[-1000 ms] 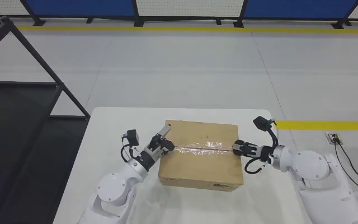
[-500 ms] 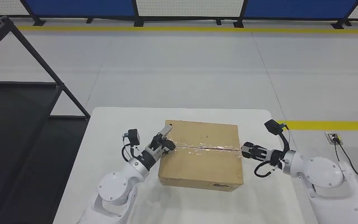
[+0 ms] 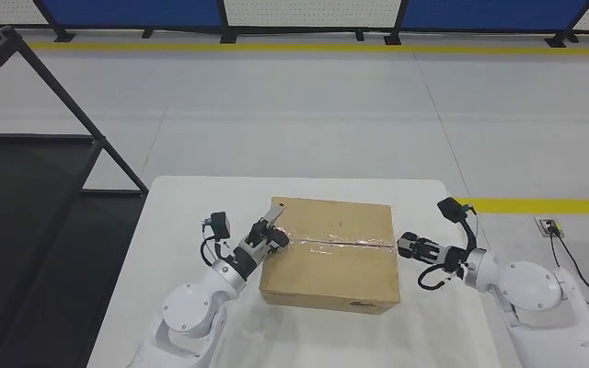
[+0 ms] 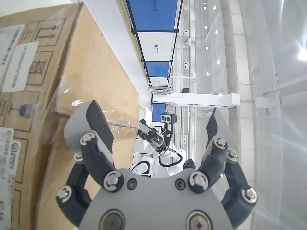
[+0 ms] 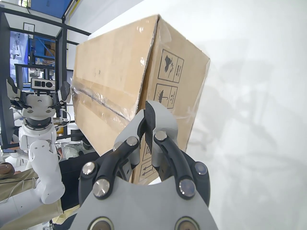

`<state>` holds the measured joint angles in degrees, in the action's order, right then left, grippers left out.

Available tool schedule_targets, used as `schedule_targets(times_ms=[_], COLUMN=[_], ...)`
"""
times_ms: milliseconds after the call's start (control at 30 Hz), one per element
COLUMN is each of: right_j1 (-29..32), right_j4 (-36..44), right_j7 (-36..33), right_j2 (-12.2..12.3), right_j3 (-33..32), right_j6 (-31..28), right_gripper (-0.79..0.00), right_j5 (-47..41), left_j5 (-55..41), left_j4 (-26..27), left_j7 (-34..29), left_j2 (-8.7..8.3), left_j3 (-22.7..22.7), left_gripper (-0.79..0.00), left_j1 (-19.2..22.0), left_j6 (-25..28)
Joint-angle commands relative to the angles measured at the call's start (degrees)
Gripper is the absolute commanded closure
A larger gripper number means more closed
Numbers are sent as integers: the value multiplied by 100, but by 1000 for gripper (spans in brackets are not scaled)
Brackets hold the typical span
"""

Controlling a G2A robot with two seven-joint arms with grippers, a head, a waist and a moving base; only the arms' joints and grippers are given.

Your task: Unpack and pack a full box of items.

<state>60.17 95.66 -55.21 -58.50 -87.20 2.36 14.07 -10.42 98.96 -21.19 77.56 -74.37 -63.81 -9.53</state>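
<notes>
One box point(image 3: 329, 267), one table point(image 3: 184, 230), a left gripper point(image 3: 274, 230) and a right gripper point(image 3: 406, 245).
There is a single cardboard box on a single white table. One strip of clear tape point(image 3: 340, 242) crosses the box top. The grippers number two, one at each end of the box.

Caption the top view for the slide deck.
Taped cardboard box on white table; open left hand at one end, shut right hand by the other.
</notes>
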Motion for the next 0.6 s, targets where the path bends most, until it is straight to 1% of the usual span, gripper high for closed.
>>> schedule_targets(times_ms=[0, 100, 167, 200, 267, 333, 467, 533, 567], right_j1=[170, 411, 460, 407, 166, -36, -36, -36, -36], right_j4=[308, 806, 1027, 1104, 970, 827, 827, 827, 827], right_j7=[245, 459, 481, 427, 401, 405, 405, 405, 405], right_j2=[15, 30, 28, 18, -19, -47, -47, -47, -47], right_j3=[-132, -243, -177, -25, 284, 514, 514, 514, 514], right_j6=[-48, -156, -300, -450, -730, -864, -864, -864, -864], right_gripper=[0, 0, 0, 0, 0, 0, 0, 0, 0], right_j5=[59, 82, 27, -67, -370, -473, -473, -473, -473], left_j5=[-4, -77, -168, -249, -340, -469, -700, -757, -757], left_j4=[47, 195, 334, 420, 551, 636, 758, 776, 776], left_j7=[43, 151, 263, 337, 445, 578, 776, 813, 813], left_j2=[-3, -9, -16, -19, -32, -45, -71, -87, -87], left_j3=[-23, -129, -257, -352, -541, -764, -1173, -1340, -1340], left_gripper=[-785, -785, -785, -785, -785, -785, -785, -785, -785], left_j1=[-14, -74, -161, -223, -372, -534, -922, -1147, -1147], left_j6=[43, 184, 332, 432, 607, 754, 962, 986, 986])
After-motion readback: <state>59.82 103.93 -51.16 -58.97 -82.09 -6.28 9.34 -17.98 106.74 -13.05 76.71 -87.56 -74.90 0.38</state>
